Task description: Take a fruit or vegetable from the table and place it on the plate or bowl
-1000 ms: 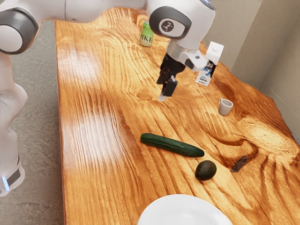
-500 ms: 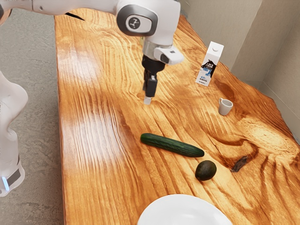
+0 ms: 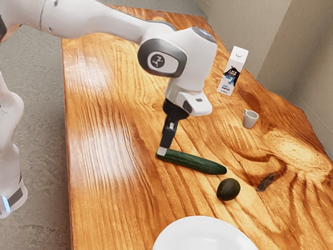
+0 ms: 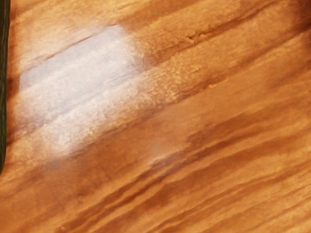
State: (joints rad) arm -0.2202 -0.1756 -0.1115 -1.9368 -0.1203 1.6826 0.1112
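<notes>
pincer [image 3: 163, 151]: we sit at the upper-left tip of the cucumber [image 3: 192, 161]; gape we cannot tell | axis: it runs lower right from us

The black jaws point down at the glossy wooden counter [image 3: 109, 156], tips right at one end of the long dark green cucumber [image 3: 192, 161], which stretches away from them toward the exterior view's right. Just past its far end sits the dark round avocado [image 3: 228, 189]. The round white plate [image 3: 203, 234] lies nearer the camera than the jaws. The small white cup [image 3: 250, 118] and the white milk carton [image 3: 232, 71] stand well apart from them.
</notes>
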